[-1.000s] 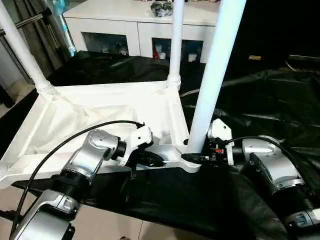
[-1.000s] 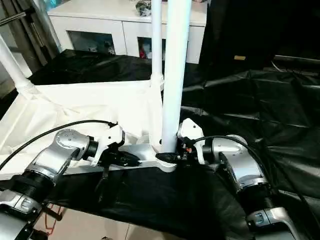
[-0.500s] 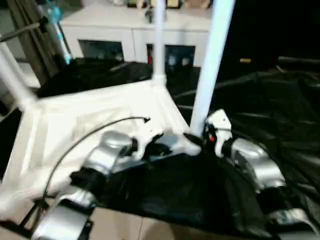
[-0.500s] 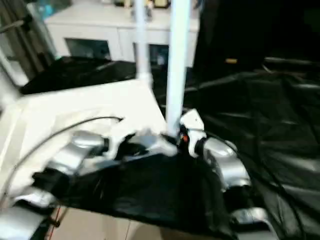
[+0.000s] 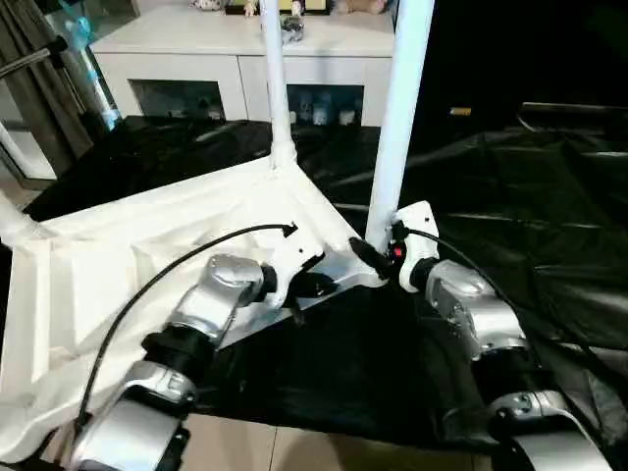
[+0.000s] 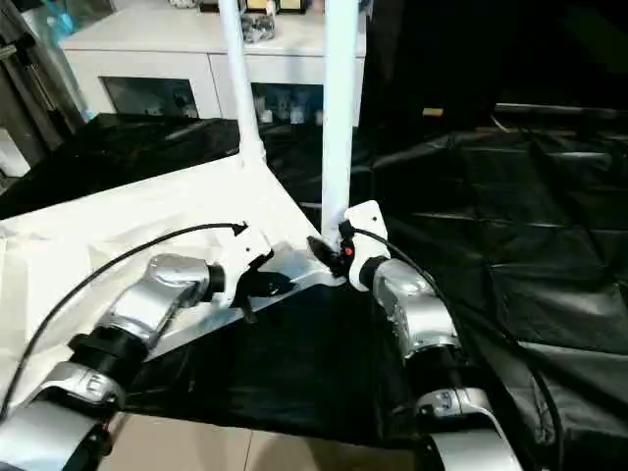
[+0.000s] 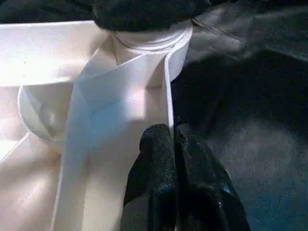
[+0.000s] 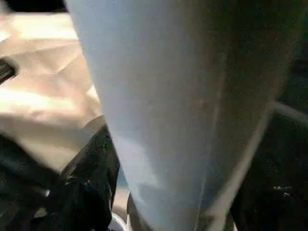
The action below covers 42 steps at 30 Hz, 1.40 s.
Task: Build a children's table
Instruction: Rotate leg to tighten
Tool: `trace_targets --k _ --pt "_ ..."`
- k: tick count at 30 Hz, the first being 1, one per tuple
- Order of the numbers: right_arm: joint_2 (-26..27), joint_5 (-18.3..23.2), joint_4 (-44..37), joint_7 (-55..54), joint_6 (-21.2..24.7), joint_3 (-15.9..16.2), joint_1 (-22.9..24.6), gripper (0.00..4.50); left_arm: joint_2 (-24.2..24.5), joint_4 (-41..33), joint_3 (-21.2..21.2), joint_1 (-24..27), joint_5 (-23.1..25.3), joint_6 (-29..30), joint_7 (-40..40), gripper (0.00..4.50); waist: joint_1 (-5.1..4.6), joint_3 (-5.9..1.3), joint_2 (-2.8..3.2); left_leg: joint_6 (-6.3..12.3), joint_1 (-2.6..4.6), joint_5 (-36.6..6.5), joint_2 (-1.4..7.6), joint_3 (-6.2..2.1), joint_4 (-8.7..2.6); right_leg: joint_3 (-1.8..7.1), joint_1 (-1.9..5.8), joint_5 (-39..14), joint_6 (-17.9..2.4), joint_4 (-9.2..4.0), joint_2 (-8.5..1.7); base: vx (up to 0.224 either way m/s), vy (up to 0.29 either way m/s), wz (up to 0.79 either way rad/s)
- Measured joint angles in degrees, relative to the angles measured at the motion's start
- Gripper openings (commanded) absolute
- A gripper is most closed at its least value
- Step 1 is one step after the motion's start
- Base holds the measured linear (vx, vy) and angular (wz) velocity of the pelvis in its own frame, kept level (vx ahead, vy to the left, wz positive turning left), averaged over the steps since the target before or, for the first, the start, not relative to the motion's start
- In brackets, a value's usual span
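black crinkled plastic sheeting (image 5: 510, 186) covers the worktop, and nearest the camera both silver forearms reach in over it. left pincer (image 5: 316, 286) is clamped shut on the thin near rim of the white plastic rectangular tabletop (image 5: 147, 265); the left wrist view shows the two black fingers (image 7: 159, 159) pressed together on that edge wall, just beside the rounded corner socket (image 7: 149, 43). the tabletop lies upside down on the sheeting, ribbed underside up, its right near corner between the two pincers.

right pincer (image 5: 365, 255) sits at the base of the near long white tapered tube leg (image 5: 397, 108), right where the leg enters that corner socket. a black finger (image 8: 91, 178) lies against the side of the leg in the right wrist view, but whether the pincer is closed round the leg or open, i can't tell.

that leg stands upright, leaning a touch. further back, a second white tube leg (image 5: 275, 78) stands upright in the far right corner socket. over at the left edge, a third white leg (image 5: 15, 221) rises from the far left corner.

beyond the worktop, a white cabinet with glass doors (image 5: 196, 69) stands against the back, small items on its top.
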Motion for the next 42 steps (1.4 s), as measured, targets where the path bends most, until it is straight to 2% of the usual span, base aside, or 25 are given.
trace_targets --k 3,6,9,11,15,17,21,30,37,38,40,42 --pt "-5.84 0.54 -4.87 9.74 -0.48 3.37 2.89 2.97 2.20 -2.36 -0.89 1.16 -0.68 -1.88 -4.54 0.00 1.12 -0.01 -0.11 0.01 -0.01 0.01 0.06 0.07 -0.03 0.07 0.02 0.62 -0.13 0.17 0.01 0.018 -0.005 0.02" --pt "-10.19 1.98 -8.56 17.90 -0.59 5.21 4.66 2.97 3.92 -4.32 -1.37 1.99 -1.83 -2.49 -8.74 0.00 2.41 0.00 -0.24 -0.02 -0.06 -0.05 0.12 0.20 -0.22 0.14 -0.14 0.64 -0.11 0.42 0.02 0.090 -0.022 0.06" --pt "-13.44 2.38 -11.30 23.72 0.09 6.86 4.92 2.97 5.34 -5.58 -1.74 2.06 -2.54 -2.83 -11.90 0.00 3.27 -0.09 -0.17 0.18 -0.72 0.00 0.17 0.25 -0.25 0.12 -0.97 0.26 -0.35 0.95 0.04 0.047 -0.013 0.01" --pt "-14.82 2.39 -12.06 26.37 0.15 7.60 5.08 2.97 5.87 -5.93 -2.00 2.13 -2.92 -3.19 -13.19 0.00 4.04 -0.10 -0.15 0.24 -0.93 -0.02 0.30 0.23 -0.21 0.02 -1.23 0.21 -0.41 1.13 0.11 0.000 0.000 0.00" --pt "-16.17 2.61 -13.35 29.04 0.83 8.78 5.44 2.97 7.06 -5.96 -2.51 2.33 -3.09 -4.18 -14.97 0.00 4.55 -0.08 -0.19 0.24 -0.90 -0.02 0.48 0.27 -0.02 -0.05 -1.23 0.06 -0.48 1.38 0.13 0.000 0.000 0.00" --pt "-16.49 2.82 -13.79 30.09 1.71 9.30 5.46 2.97 7.54 -6.06 -2.52 2.63 -3.12 -4.28 -15.65 0.00 4.63 -0.05 -0.24 0.22 -0.85 0.00 0.55 0.36 0.16 -0.01 -1.16 0.07 -0.47 1.51 0.13 0.000 0.000 0.00" --pt "-16.28 2.56 -13.69 30.30 1.87 9.85 5.30 2.65 8.02 -6.16 -2.64 2.93 -3.12 -4.28 -15.87 0.00 4.43 -0.01 -0.19 -0.13 -0.80 -0.20 0.55 0.37 0.57 0.13 -1.12 0.06 -0.46 1.88 0.10 0.000 0.000 0.00" --pt "-15.63 2.76 -14.92 29.44 1.95 9.86 5.87 2.17 8.03 -6.30 -2.79 3.12 -3.18 -3.93 -16.14 0.00 4.12 -0.14 -0.48 -0.18 -0.78 -0.16 0.56 0.36 0.59 0.14 -1.00 0.06 -0.45 1.96 0.10 0.000 0.000 0.00" --pt "-14.09 2.84 -15.41 26.38 2.88 7.68 8.01 2.06 6.35 -6.16 -2.51 3.28 -3.06 -0.11 -13.57 0.00 4.09 -0.52 -0.64 -0.18 -0.42 -0.16 0.54 0.36 0.62 0.18 -0.50 0.02 -0.38 1.88 0.09 0.000 0.000 0.00" --pt "-13.03 2.74 -14.87 24.27 2.91 6.64 8.43 2.06 5.58 -6.01 -2.23 3.27 -2.80 0.87 -12.05 0.00 3.94 -0.51 -0.64 -0.18 0.05 -0.17 0.52 0.37 0.63 0.23 -0.23 -0.09 -0.19 1.86 0.08 0.000 0.000 0.00" --pt "-10.75 2.19 -12.75 19.27 2.91 5.12 8.03 2.06 4.09 -5.60 -1.56 3.25 -2.02 2.18 -8.61 0.00 3.45 -0.52 -0.61 -0.19 0.26 -0.17 0.48 0.36 0.64 0.25 0.14 -0.29 0.13 1.78 0.07 0.000 0.000 0.00" --pt "-7.69 1.19 -9.66 12.32 2.68 3.51 6.46 2.06 2.04 -4.52 -0.26 3.00 -1.68 3.26 -4.29 0.00 2.44 -0.58 -0.50 -0.18 0.41 -0.17 0.43 0.32 0.68 0.23 0.09 -0.33 0.19 1.64 0.04 -0.029 0.009 -0.03"
